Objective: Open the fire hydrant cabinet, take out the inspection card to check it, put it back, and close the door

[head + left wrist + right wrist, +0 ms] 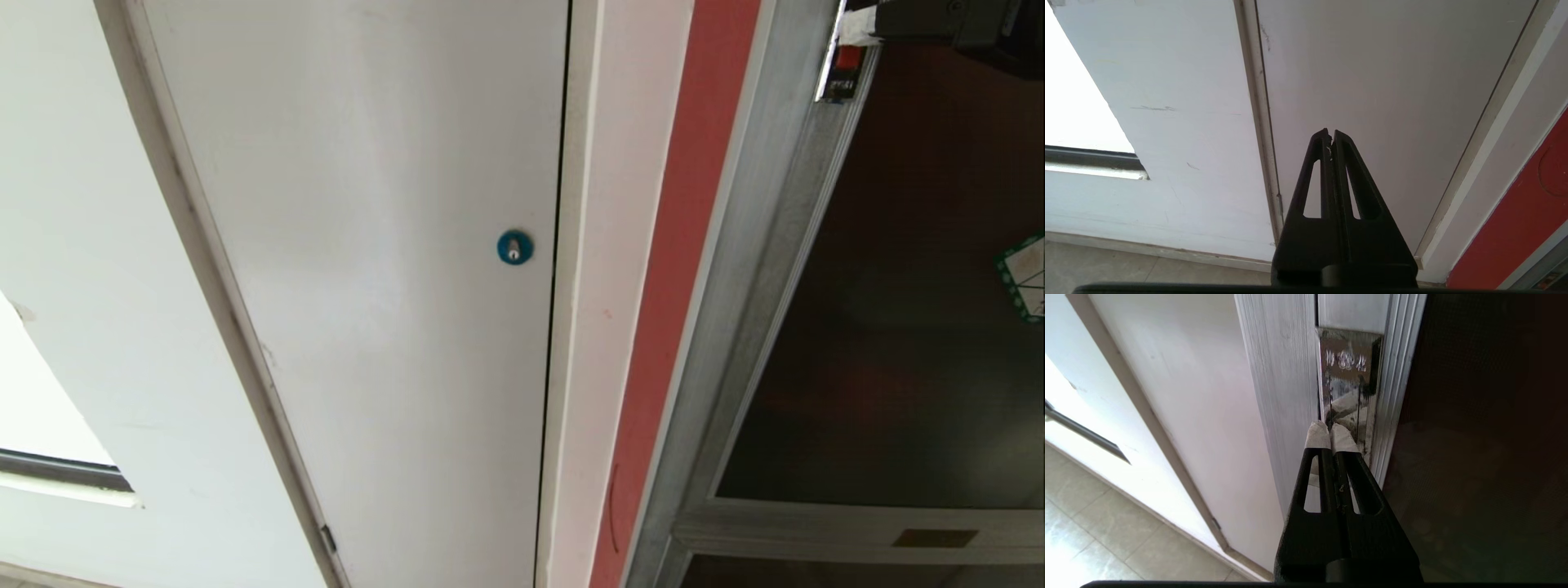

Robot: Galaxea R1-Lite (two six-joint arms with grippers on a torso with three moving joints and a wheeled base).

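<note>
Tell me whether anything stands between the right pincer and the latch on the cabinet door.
Nothing visible does. In the right wrist view the right pincer, shut, has its taped tips right at the shiny latch plate on the edge of the door, with nothing between them. The door looks closed; the left pincer is parked facing the white panel door.

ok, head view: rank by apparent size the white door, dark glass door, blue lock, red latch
1. white door, largest
2. dark glass door, cut off at the frame edge, so only its visible part counts
3. blue lock
4. red latch, about like the lock; unsure
</note>
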